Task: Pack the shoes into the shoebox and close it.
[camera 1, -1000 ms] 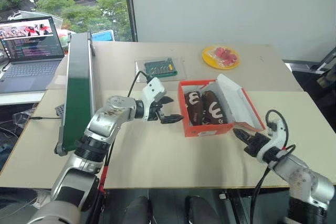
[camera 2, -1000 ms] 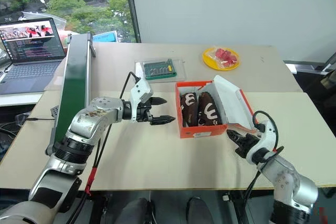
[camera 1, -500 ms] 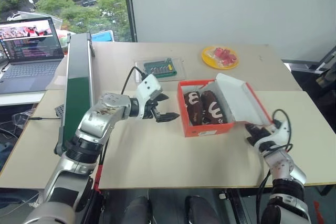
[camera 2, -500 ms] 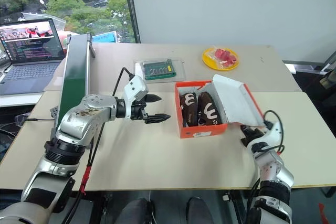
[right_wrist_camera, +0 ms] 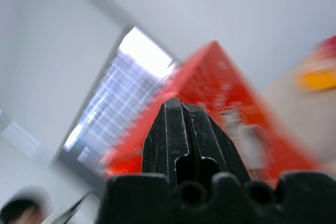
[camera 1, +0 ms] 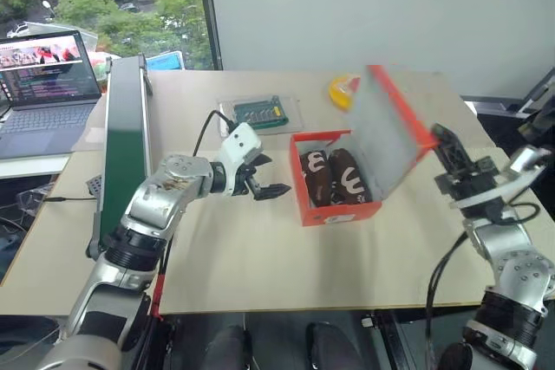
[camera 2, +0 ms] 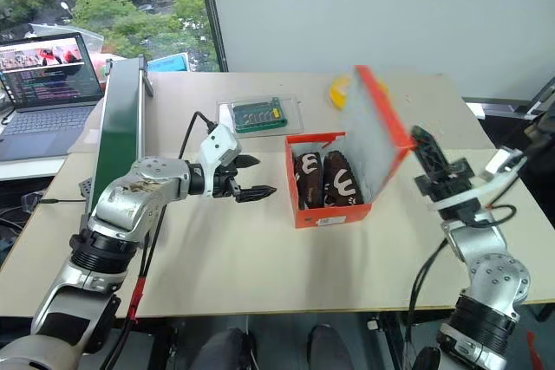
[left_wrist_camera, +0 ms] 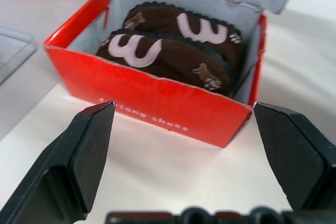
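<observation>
Shoes: both brown shoes [camera 1: 334,174] lie side by side inside the box, white markings up; the packing part looks done.
Box: the red shoebox [camera 1: 340,210] sits near the middle of the table [camera 1: 260,257], with its long side facing the left gripper.
Lid: the hinged lid [camera 1: 388,132] stands raised on the box's right side, tilted a little away from the shoes, white inside facing them.
Right gripper: the right gripper [camera 2: 425,146] is just behind the lid's red outer face, fingers pressed together with nothing between them; whether the tip touches the lid I cannot tell.
Left gripper: the left gripper [camera 1: 270,178] hovers just left of the box, fingers wide apart and empty, pointing at the box's red side wall.
Step in hand: closing the box, judged from the lid being half up with the shut fingers behind it.
Next move: likely a push on the lid leftward and down until it lies flat; the box is light and may slide, so the left gripper could brace it.
Nearby: a circuit board in a clear tray [camera 1: 263,113] and a yellow plate [camera 1: 341,91] lie behind the box, well apart from the closing path.
</observation>
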